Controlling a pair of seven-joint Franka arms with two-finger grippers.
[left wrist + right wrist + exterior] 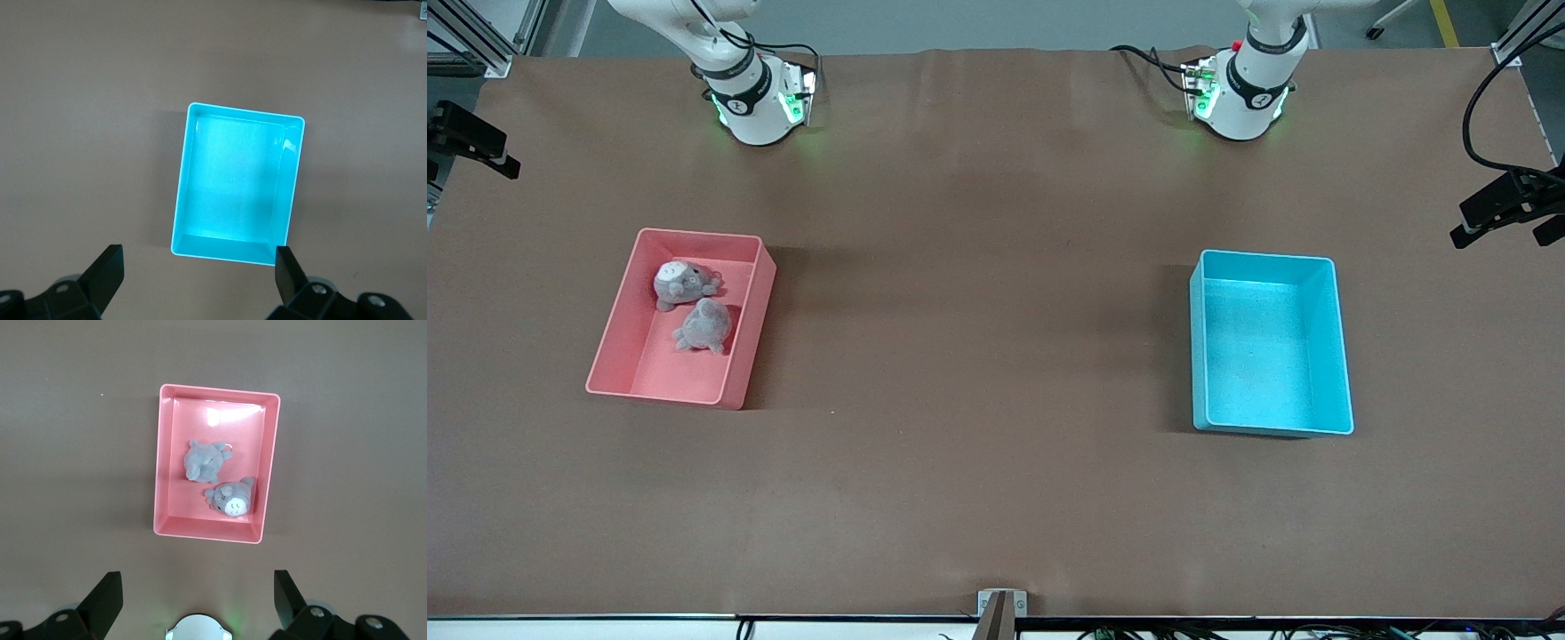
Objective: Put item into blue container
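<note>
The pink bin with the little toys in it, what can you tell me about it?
The pink bin is a rectangular open-topped box that looks like smooth plastic, with straight walls and rounded corners. It sits flat on the brown table toward the right arm's end, turned slightly askew. Inside lie two small grey plush toys, side by side in the part farther from the front camera. Nothing else touches it; the right pincer hangs open above it.

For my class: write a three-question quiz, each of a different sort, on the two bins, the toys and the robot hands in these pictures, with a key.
1. True or false: the blue container holds a toy.
2. How many grey plush toys lie in the pink bin?
3. Which hand is high over the pink bin? A) left hand B) right hand

Key
1. False; it is empty.
2. Two: one grey plush toy and a second grey plush toy, nearer the front camera.
3. B; the right hand is open above it, while the left hand is open above the blue container.
</note>
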